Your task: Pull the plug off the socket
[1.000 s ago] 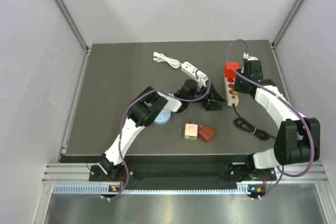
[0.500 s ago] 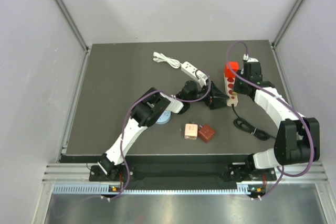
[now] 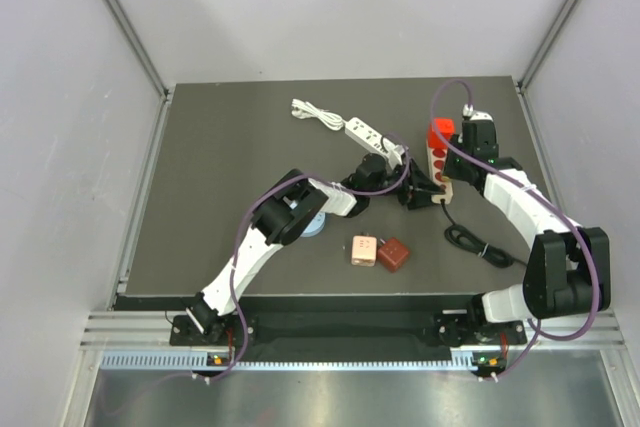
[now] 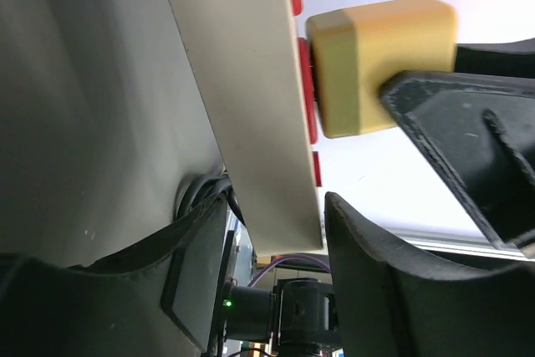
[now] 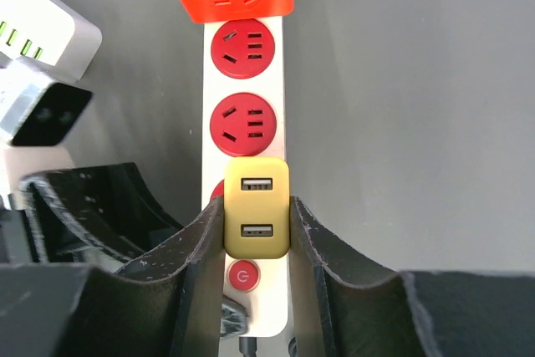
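Top: power strip (image 3: 438,160) at 2 o'clock on table (image 3: 230,177), left gripper (image 3: 420,193) at its 6 o'clock end.
Left wrist: jaws closing around the strip's end, probably to anchor it.
Right wrist: right gripper (image 5: 256,236) clamps yellow plug (image 5: 256,206), still seated.

Yellow plug (image 5: 256,206); cream socket strip (image 5: 266,300), red outlets (image 5: 244,48).
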`<state>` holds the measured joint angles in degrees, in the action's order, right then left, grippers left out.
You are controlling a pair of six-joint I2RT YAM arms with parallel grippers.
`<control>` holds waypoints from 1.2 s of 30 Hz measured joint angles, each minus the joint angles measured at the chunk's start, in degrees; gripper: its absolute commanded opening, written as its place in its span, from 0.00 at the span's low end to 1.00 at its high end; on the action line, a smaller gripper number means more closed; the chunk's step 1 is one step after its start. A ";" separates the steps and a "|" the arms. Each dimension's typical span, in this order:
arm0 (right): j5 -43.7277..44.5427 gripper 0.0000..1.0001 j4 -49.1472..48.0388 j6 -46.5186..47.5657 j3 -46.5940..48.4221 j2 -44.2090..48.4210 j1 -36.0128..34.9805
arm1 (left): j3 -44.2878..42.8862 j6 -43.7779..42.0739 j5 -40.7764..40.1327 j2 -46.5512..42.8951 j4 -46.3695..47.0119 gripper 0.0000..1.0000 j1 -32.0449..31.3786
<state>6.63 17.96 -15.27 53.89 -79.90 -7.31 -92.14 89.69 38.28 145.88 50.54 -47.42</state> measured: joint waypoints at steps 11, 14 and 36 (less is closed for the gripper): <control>4.79 0.00 -3.72 0.42 -4.09 2.01 -2.71 | -3.74 -2.73 -0.15 0.42 -9.14 0.00 -0.39; 9.97 0.00 -5.75 1.84 -7.23 3.23 -5.55 | -3.85 -5.68 -0.20 -0.20 -13.90 0.00 -0.90; -4.76 0.00 -1.60 -5.70 -1.07 11.04 3.87 | 0.39 -11.89 -7.78 -2.75 -18.10 0.00 -1.22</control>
<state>1.87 16.36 -20.97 52.82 -68.86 -3.44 -91.74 77.80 30.50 143.13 32.45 -48.64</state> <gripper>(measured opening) 0.305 0.386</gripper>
